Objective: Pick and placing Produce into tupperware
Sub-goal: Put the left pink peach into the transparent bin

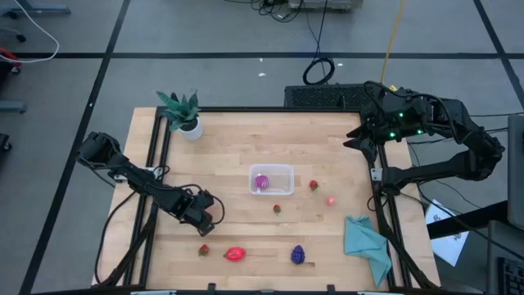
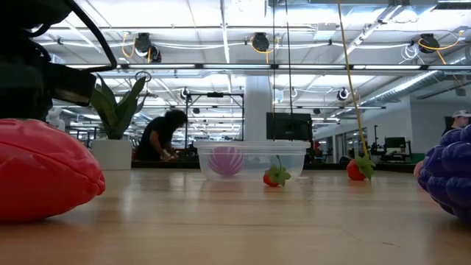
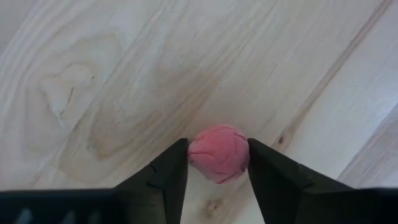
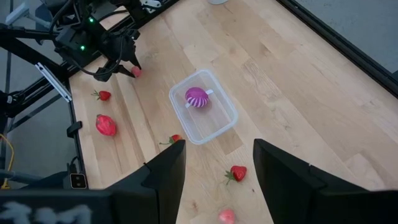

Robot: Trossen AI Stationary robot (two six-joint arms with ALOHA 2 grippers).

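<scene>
The clear tupperware (image 1: 271, 180) stands mid-table with a magenta ball (image 1: 261, 182) inside. My left gripper (image 1: 214, 215) is low over the table's left-centre, its fingers around a small pink-red round piece (image 3: 219, 152). Loose on the wood lie small strawberries (image 1: 313, 185) (image 1: 277, 208) (image 1: 203, 250), a pink piece (image 1: 332, 200), a bigger red fruit (image 1: 236, 254) and a dark purple cluster (image 1: 298, 255). My right gripper (image 4: 217, 168) hangs open high over the far right corner with nothing between its fingers. My left gripper has the small pink-red piece between its two fingers, one finger (image 3: 169, 171) on each opposite side (image 3: 194, 155). The fingers come steeply from above, pointing down. The piece looks to be resting on the wooden table top.
A green potted plant (image 1: 184, 113) stands at the far left corner. A teal cloth (image 1: 366, 243) lies at the near right. In the low view the big red fruit (image 2: 44, 173) and the purple cluster (image 2: 449, 177) sit close to the near edge.
</scene>
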